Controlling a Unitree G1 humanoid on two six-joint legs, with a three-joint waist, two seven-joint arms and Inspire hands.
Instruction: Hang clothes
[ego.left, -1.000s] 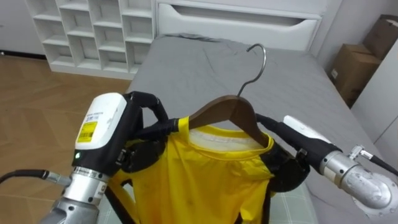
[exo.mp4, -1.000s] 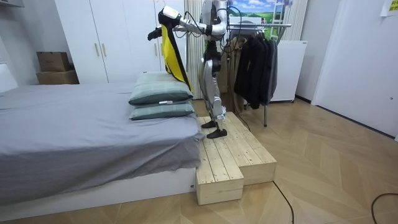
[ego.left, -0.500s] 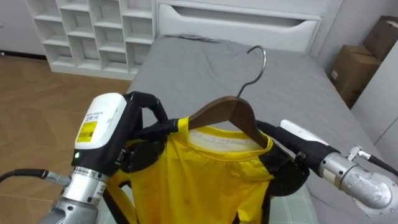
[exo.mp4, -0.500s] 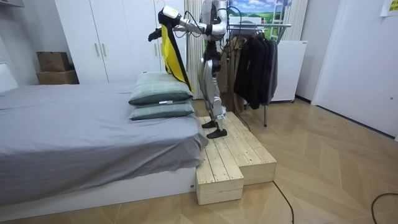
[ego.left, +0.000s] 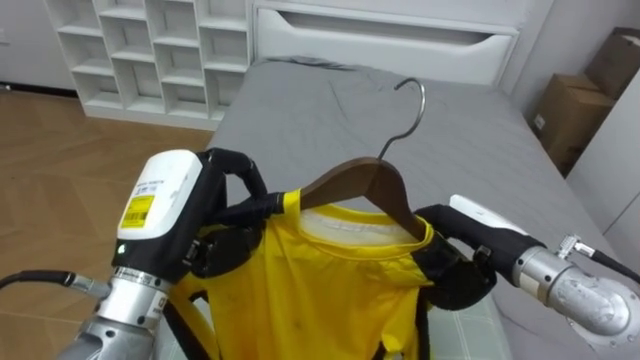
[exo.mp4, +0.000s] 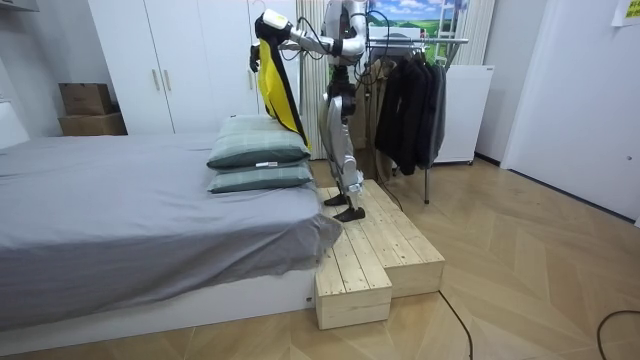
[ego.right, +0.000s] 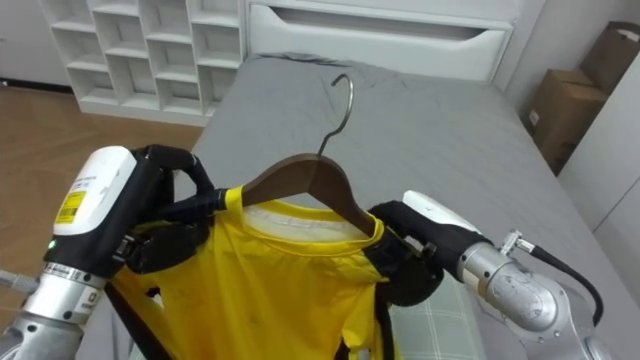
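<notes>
A yellow shirt hangs on a brown wooden hanger with a metal hook pointing up, held in front of me above the bed. My left hand has its fingers curled round the shirt's left shoulder at the hanger's end. At the other shoulder, my right hand is closing on the shirt and the hanger arm. In the room view I stand on a wooden platform by the bed's foot, the shirt raised at chest height.
A grey bed stretches ahead, with white cube shelves at the far left and cardboard boxes at the right. Behind me stands a clothes rack with dark garments. Two pillows lie under the shirt.
The hanger and shirt have shifted slightly to the left and a little closer to my body; my left hand keeps its hold, and my right hand has begun to close.
</notes>
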